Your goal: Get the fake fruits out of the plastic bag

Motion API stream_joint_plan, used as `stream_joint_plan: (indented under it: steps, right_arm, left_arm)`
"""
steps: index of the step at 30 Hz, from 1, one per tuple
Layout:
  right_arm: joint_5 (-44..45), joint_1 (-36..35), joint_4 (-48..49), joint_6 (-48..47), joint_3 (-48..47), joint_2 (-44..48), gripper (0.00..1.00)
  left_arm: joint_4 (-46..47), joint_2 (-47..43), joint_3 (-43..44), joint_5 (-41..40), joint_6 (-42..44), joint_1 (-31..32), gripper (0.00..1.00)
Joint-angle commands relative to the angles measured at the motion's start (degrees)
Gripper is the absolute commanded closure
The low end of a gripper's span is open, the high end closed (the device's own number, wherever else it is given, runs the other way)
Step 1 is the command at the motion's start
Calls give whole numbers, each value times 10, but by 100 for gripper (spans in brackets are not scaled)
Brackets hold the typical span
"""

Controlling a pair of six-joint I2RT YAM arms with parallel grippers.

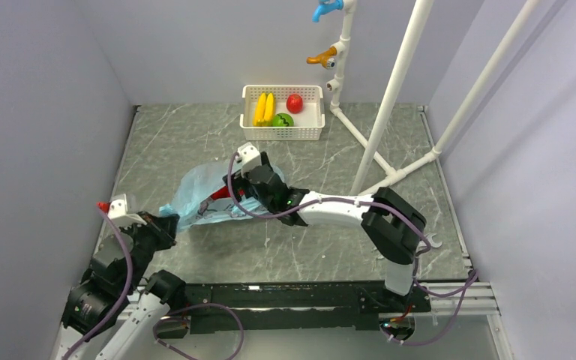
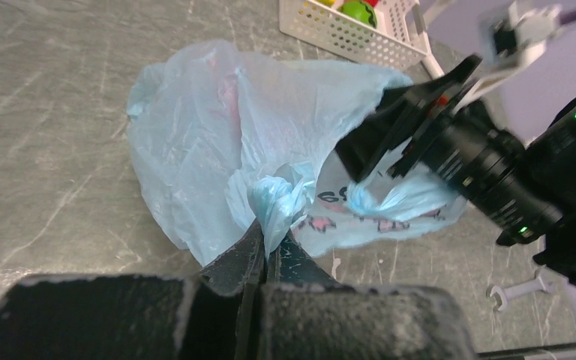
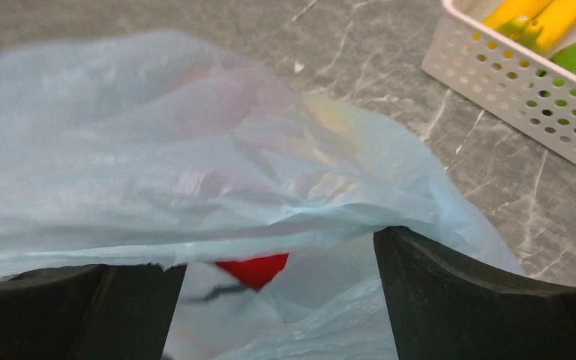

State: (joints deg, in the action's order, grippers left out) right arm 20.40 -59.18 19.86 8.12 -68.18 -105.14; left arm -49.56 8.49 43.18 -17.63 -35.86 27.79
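On grey marbled table, lilac walls around, left gripper pinching plastic bag, right gripper wide.

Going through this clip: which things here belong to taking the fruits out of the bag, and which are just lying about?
In the job: plastic bag; red fruit inside it; red round fruit in the white basket; left gripper, shut on the bag's handle; right gripper, open at the bag.
Lying about: white basket; bananas; green fruit; wrench; pipe frame.
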Motion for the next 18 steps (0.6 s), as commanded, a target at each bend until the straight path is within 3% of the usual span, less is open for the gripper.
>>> stream_joint_plan:
  steps: [1, 6, 13, 18]
  right_arm:
    - [-39, -29, -10, -112, 22, -17, 7]
    - [-138, -51, 8, -86, 107, -6, 5]
    - [-152, -75, 0, -111, 159, 46, 1]
    - [-163, -60, -4, -63, 162, 113, 1]
  left_arm:
    - [-12, -4, 41, -53, -1, 1, 100]
    - [8, 0, 37, -65, 12, 0, 100]
    - [13, 20, 21, -41, 26, 1, 100]
    - [14, 33, 20, -13, 37, 0, 100]
